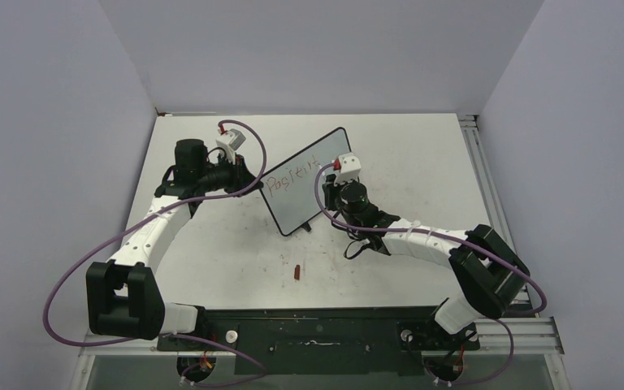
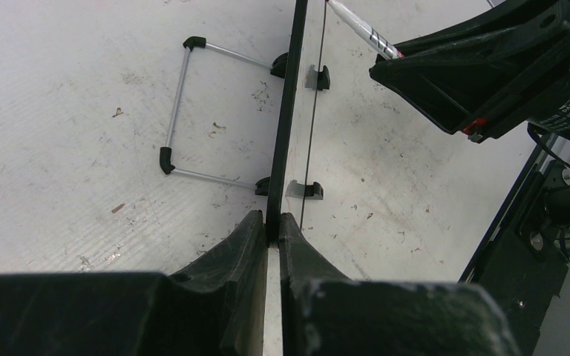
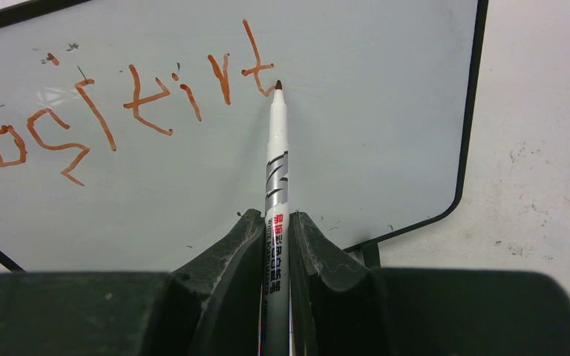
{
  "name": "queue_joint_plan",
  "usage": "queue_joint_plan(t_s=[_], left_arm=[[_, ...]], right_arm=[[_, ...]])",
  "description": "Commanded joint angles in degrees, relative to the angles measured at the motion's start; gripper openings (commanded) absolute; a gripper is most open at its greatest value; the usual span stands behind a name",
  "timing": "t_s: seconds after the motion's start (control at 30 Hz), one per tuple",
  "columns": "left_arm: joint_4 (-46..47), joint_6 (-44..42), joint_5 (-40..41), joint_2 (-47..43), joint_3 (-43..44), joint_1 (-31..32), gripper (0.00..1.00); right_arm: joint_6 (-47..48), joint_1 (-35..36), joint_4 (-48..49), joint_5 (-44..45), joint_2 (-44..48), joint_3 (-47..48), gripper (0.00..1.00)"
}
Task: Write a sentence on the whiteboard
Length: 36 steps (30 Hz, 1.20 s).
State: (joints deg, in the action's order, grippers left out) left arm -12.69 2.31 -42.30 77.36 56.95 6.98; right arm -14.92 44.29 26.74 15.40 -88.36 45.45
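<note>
- Top view: the whiteboard [image 1: 307,180] stands tilted in the middle of the table [image 1: 236,252], with the sentence [image 1: 292,176] in red across its face. The left fingers [image 1: 250,180] are at its left edge and the right fingers [image 1: 337,182] are before its right half. A small red thing [image 1: 296,272] lies nearer the bases.
- Left wrist: the left fingers [image 2: 273,231] are pinched tight on the whiteboard's [image 2: 288,111] black frame, seen edge-on. A wire stand [image 2: 174,119] juts from its back.
- Right wrist: the right fingers [image 3: 276,239] are clamped on a marker [image 3: 276,163], whose tip is at the last red stroke.
</note>
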Motion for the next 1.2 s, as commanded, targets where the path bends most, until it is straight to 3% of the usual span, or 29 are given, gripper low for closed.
queue_joint_plan(t_s=[0.0,1.17], left_arm=[[2.3,-0.7,-0.8,-2.0,1.5,-0.2,0.00],[2.4,-0.7,-1.0,-1.9,1.6,-0.2,0.00]], right_arm=[[1.0,0.0,1.9,1.4,3.9,1.1,0.05],[1.6,-1.2,2.0,-1.0,-1.6,4.6,0.05]])
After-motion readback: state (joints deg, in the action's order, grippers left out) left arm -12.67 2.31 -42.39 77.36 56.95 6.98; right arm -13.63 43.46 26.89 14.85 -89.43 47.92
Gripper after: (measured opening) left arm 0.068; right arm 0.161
